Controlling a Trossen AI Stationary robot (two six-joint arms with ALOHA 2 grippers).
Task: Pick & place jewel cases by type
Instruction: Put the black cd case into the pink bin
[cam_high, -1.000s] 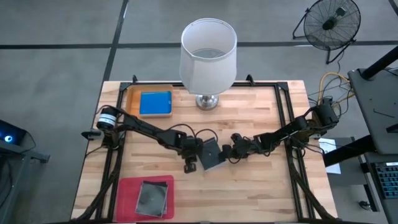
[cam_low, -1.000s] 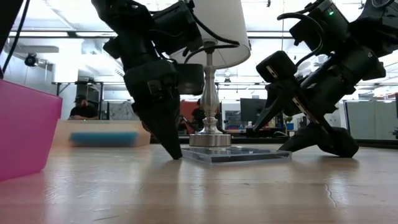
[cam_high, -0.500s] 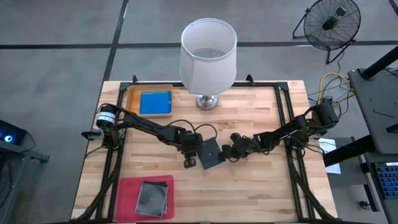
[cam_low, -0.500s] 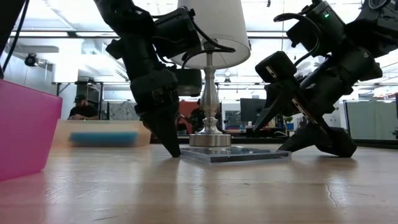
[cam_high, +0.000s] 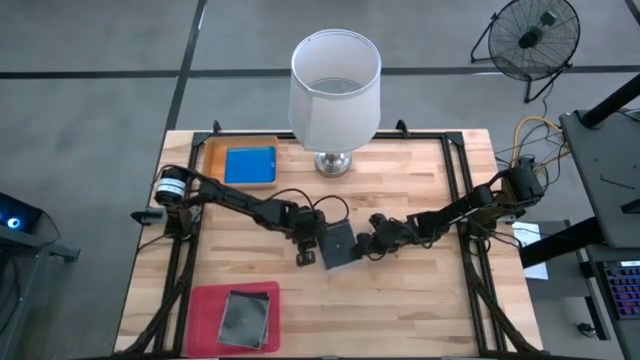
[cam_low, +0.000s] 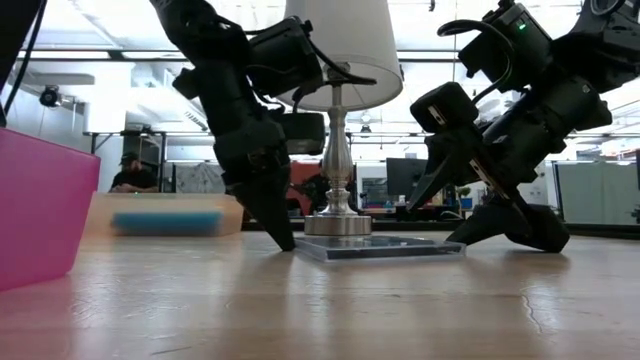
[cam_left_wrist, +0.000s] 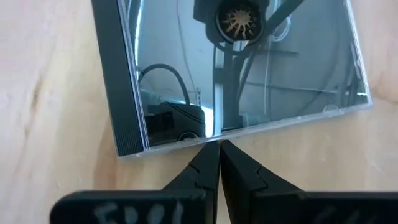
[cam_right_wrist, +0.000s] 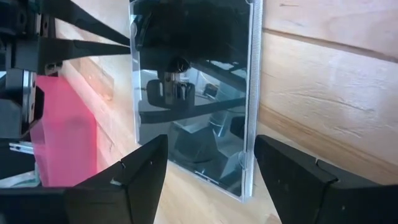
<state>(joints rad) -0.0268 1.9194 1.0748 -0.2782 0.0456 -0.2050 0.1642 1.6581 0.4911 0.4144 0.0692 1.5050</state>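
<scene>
A dark transparent jewel case (cam_high: 338, 246) lies flat on the wooden table at its middle, with a dark tray showing through it (cam_left_wrist: 249, 68). My left gripper (cam_left_wrist: 216, 149) is shut and slants down at the case's left edge (cam_low: 287, 243). My right gripper (cam_right_wrist: 211, 180) is open at the case's right end, one finger on either side of that end (cam_high: 362, 245). A blue jewel case (cam_high: 249, 165) lies in the orange tray (cam_high: 212, 160) at the far left. Another dark case (cam_high: 243, 318) lies in the pink tray (cam_high: 205, 305) at the near left. My left gripper sets its shut fingertips (cam_left_wrist: 208, 158) against the case's left edge (cam_left_wrist: 205, 139), near that edge's middle. The fingers come slanting down from the table's left, and their tips are at table height (cam_low: 287, 243). The case lies flat on the wood. My right gripper: I cannot tell whether its fingers touch the case.
A table lamp with a white shade (cam_high: 335, 88) stands at the far middle, its metal base (cam_high: 335, 163) just beyond the case. Black rails (cam_high: 455, 180) run along the table's sides. Bare wood lies near the front right (cam_high: 400, 310).
My left gripper has crept a little toward the table's far edge and the case. It has stayed shut, with its tips down at the case's left edge. The case still lies flat but has turned a little.
</scene>
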